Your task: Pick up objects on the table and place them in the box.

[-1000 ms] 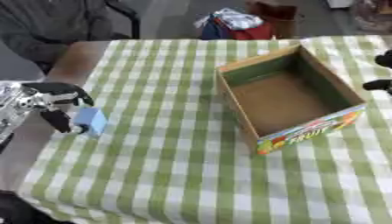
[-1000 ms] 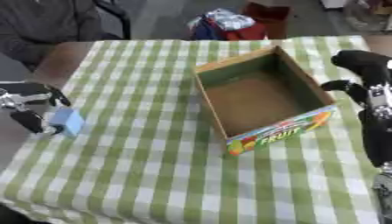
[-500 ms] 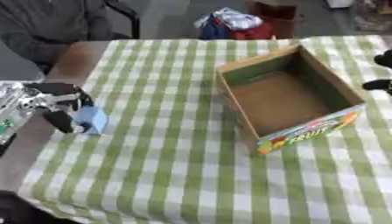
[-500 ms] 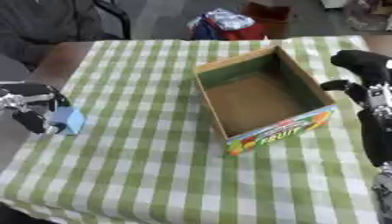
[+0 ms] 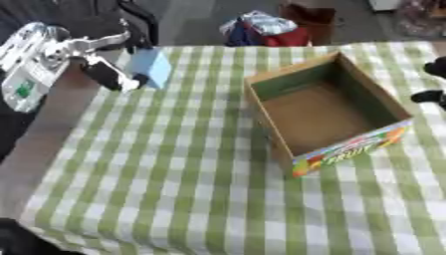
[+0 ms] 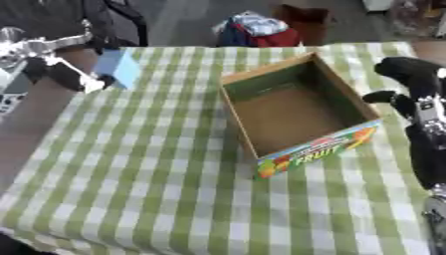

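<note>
A small light-blue block (image 5: 153,67) hangs above the table's far left part, pinched by my left hand (image 5: 97,62), which comes in from the upper left. The open cardboard fruit box (image 5: 324,110) stands right of centre on the green checked tablecloth (image 5: 174,174), and nothing shows inside it. My right hand (image 6: 409,79) hovers beside the box's right wall, its black fingers curled and holding nothing.
Past the table's far edge lie a red and blue bundle (image 5: 261,30) and a dark chair (image 5: 131,20). Bare brown table (image 5: 44,134) shows to the left of the cloth.
My left hand has lifted the blue block up and towards the far side. The camera has not shifted. The right hand has stayed by the box.
</note>
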You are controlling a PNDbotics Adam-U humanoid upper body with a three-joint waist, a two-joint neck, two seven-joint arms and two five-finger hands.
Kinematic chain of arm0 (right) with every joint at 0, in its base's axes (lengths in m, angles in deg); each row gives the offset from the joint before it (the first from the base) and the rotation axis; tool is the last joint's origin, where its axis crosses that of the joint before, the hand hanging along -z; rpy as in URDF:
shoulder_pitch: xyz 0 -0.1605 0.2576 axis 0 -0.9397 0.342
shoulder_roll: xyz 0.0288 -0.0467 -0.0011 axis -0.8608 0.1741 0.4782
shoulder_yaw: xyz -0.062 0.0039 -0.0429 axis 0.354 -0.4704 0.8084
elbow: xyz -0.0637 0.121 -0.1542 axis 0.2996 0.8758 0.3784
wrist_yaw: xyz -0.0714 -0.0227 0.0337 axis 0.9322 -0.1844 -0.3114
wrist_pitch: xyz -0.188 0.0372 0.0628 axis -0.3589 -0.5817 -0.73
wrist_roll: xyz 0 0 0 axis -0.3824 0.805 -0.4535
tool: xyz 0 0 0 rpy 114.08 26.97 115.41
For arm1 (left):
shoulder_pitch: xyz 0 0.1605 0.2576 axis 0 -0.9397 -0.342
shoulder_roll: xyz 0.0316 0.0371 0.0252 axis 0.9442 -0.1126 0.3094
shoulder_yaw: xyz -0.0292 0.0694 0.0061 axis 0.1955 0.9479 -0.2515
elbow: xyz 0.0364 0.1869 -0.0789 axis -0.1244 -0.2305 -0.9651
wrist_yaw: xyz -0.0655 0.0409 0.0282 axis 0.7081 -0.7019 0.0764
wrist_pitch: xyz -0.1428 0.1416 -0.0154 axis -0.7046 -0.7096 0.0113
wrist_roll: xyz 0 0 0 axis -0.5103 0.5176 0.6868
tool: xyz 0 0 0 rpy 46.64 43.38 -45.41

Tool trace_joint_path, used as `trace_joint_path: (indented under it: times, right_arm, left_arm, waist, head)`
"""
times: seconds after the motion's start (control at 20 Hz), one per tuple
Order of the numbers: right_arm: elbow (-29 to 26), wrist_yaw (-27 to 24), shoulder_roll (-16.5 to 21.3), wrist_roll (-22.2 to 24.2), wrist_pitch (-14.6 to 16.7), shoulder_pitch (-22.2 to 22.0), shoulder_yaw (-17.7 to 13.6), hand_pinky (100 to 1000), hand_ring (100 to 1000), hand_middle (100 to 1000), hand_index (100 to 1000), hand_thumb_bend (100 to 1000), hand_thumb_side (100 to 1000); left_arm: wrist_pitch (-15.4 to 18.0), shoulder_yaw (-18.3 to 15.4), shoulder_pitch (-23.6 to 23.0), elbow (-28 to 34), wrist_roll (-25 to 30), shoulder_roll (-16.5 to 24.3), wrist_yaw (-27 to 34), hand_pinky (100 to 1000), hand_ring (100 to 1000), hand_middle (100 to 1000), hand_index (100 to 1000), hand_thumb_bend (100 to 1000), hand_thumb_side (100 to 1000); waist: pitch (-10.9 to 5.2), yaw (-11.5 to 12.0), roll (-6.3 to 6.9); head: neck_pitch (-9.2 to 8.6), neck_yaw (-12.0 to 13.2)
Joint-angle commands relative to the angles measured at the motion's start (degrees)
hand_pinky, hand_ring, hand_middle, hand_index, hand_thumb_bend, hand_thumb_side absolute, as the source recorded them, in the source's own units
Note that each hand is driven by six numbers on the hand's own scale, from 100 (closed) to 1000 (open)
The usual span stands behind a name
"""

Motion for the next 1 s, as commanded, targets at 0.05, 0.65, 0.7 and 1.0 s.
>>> trace_joint_path:
  times: [0.05,0.65,0.7,1.0]
  right_arm:
    - [-0.73,-0.4,0.26,0.29,-0.07,0.6,0.13,611,823,722,721,100,548]
    - [-0.89,-1.25,-0.46,1.21,-0.39,1.75,1.04,611,823,722,721,100,550]
    - [-0.91,-1.28,-0.5,1.26,-0.4,1.82,1.07,611,823,722,721,100,550]
    - [-0.89,-1.4,-0.76,1.4,-0.47,2.07,1.18,611,823,722,721,100,550]
  left_arm:
    - [1.71,1.8,5.38,-2.53,-0.58,-4.63,-1.87,742,684,610,695,145,293]
    - [8.75,7.3,14.19,-14.92,-7.1,-20.15,-15.18,745,708,648,725,175,330]
    - [9.2,7.64,14.09,-15.45,-7.56,-21.0,-15.88,745,709,653,731,167,330]
    - [10.93,9.27,13.24,-17.7,-10.04,-24.42,-18.73,745,724,701,785,206,361]
  waist:
    - [-0.81,-0.3,-0.31]
    - [0.06,-3.39,-0.24]
    - [0.12,-3.63,-0.25]
    - [0.38,-4.2,-0.25]
  head:
    - [0.28,0.51]
    - [0.28,1.73]
    - [0.28,1.85]
    - [0.28,2.18]
